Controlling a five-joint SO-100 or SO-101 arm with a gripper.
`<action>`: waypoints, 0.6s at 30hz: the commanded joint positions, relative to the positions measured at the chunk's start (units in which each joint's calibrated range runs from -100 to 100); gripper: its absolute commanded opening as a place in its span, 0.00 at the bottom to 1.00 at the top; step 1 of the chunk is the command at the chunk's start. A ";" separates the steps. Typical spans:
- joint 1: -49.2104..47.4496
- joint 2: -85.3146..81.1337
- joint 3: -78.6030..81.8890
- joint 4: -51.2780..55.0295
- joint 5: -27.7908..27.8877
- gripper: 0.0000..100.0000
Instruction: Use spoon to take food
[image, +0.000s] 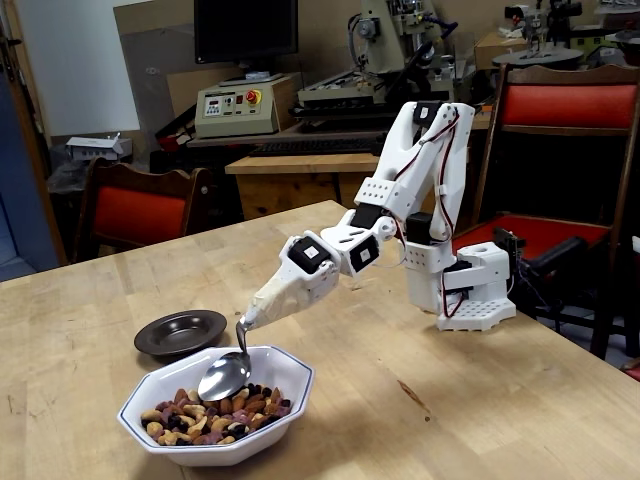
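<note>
The spoon (226, 372) is a small polished metal one, its oval bowl hanging just above the far middle part of the food (215, 412), tilted with the hollow facing the camera and, as far as can be seen, empty. Its thin handle curves up from the bowl to the gripper (250, 318), where beige tape covers the upper end.

Handling judgement: the spoon is light and rigid, but bare metal is slippery, so the taped upper handle is the proper place to hold it; the tape looks meant to stop it twisting. The thin neck may flex or swivel under load if pushed hard into the pile.

The food is a loose heap of brown almonds, pale cashews and dark pieces. Each piece appears hard, light and free to roll, so a shallow sweeping scoop should serve better than a straight jab, and a level spoon is needed afterwards or pieces will slide off.

The jaws are wrapped in the same beige tape and are hidden; they appear closed around the spoon handle, which hangs from them.

The white bowl (283, 372) holding the food sits on the table (450, 400). A dark saucer (182, 331) lies just behind the white bowl to its left, empty. The arm base stands well apart to the bowl's right.
</note>
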 joint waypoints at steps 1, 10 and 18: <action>-0.65 -0.47 -0.41 -0.84 0.05 0.04; -3.09 -0.47 -0.33 -0.52 -0.10 0.04; -5.09 -0.38 -0.33 -0.52 -0.10 0.04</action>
